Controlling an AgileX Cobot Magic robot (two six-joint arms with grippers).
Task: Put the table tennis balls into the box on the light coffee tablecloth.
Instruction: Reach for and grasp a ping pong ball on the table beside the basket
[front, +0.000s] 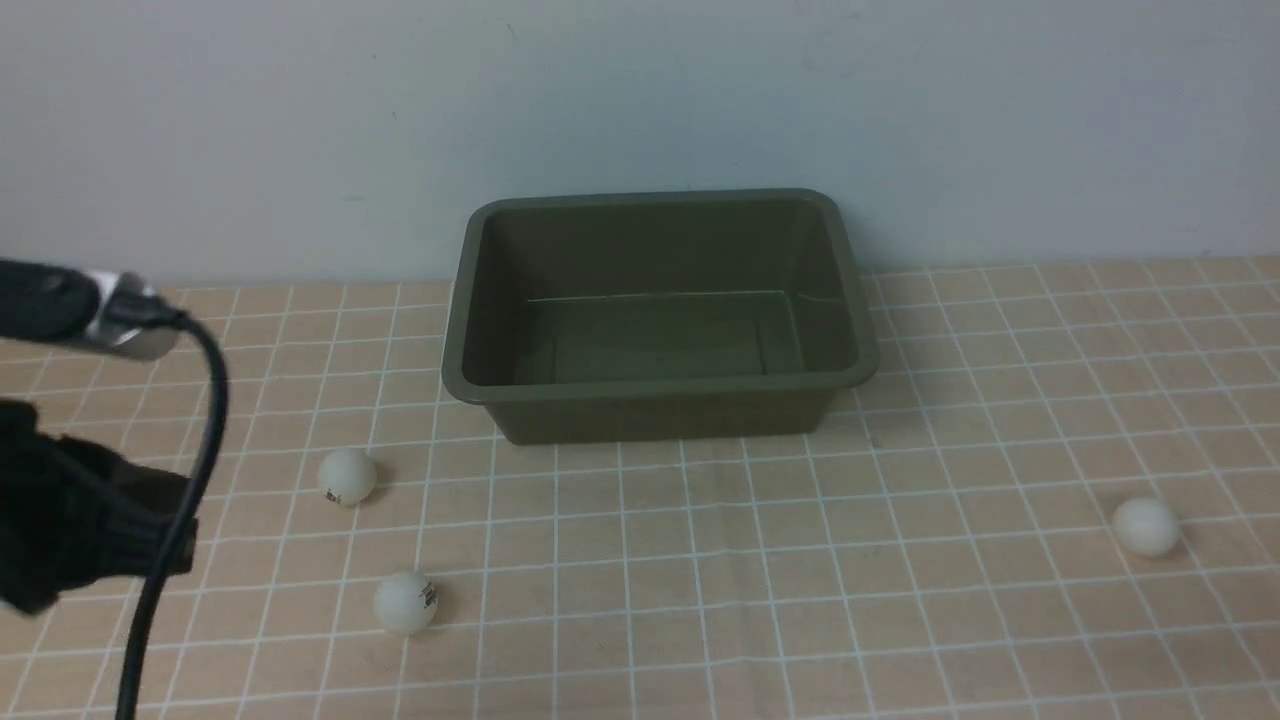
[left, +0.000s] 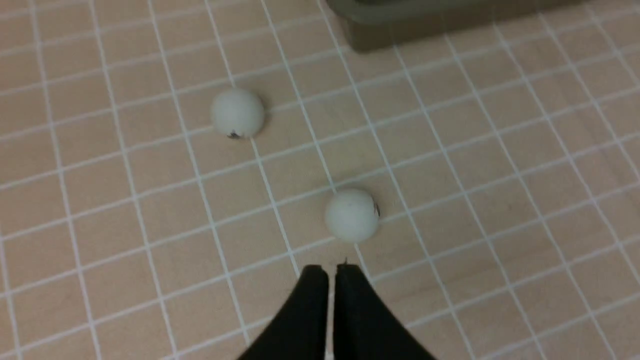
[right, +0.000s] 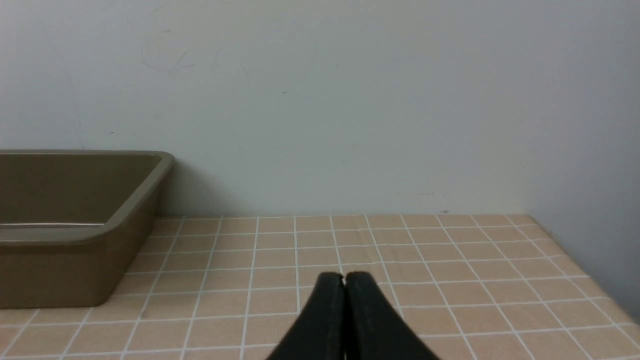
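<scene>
The left hand (left: 332, 272) is open only a little: a narrow gap stands between its two fingertips, and nothing is between them. It seems to touch no ball. The right hand (right: 344, 280) is closed, with its fingertips together, and it grasps nothing.

The three table tennis balls are all outside the box, resting on the cloth. One ball (front: 405, 603) lies on the robot's left side, and it is the nearest of the three to the robot. In the left wrist view it appears just beyond the tips of the left hand, but apart from them. A second ball (front: 347, 476) is also on the left side, farther forward, between the first ball and the wall. The third ball (front: 1146, 527) is alone, well apart, on the robot's right side.

The box (front: 660, 420) stands upright on the light coffee tablecloth (front: 700, 560), near the wall (front: 640, 100) and around the middle. I can see no ball inside it, although its near wall may hide a small part of the bottom.

So, in my judgement, the task is at its beginning: no ball is put in, and all three are left. The left hand would need to open wider before it can take a ball.
</scene>
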